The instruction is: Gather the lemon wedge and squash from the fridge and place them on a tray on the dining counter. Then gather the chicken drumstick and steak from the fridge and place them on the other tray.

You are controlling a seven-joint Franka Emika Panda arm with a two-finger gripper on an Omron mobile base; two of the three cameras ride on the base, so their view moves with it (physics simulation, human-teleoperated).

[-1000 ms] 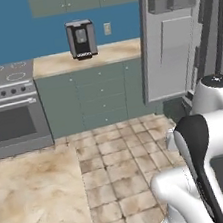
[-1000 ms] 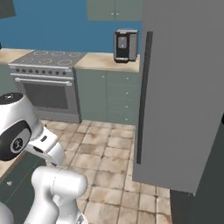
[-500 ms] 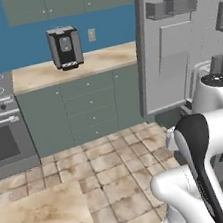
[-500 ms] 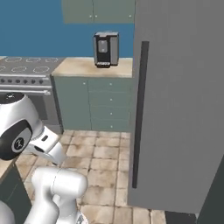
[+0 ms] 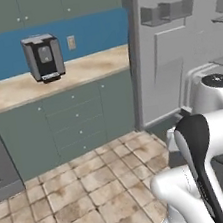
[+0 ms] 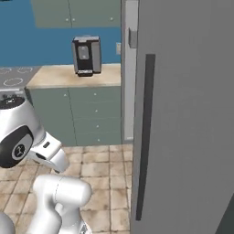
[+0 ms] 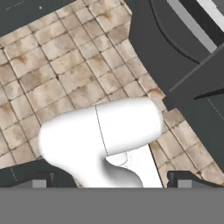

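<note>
Coffee machine (image 5: 43, 57) on the counter (image 5: 87, 69) — grey fridge (image 5: 185, 47) just right of it.

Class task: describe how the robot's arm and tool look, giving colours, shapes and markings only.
The arm has smooth, rounded glossy white shells with black joint sections and a dark round cap on top. In the right base view a black joint face bears a small white logo. The tool has two small dark finger tips.
</note>
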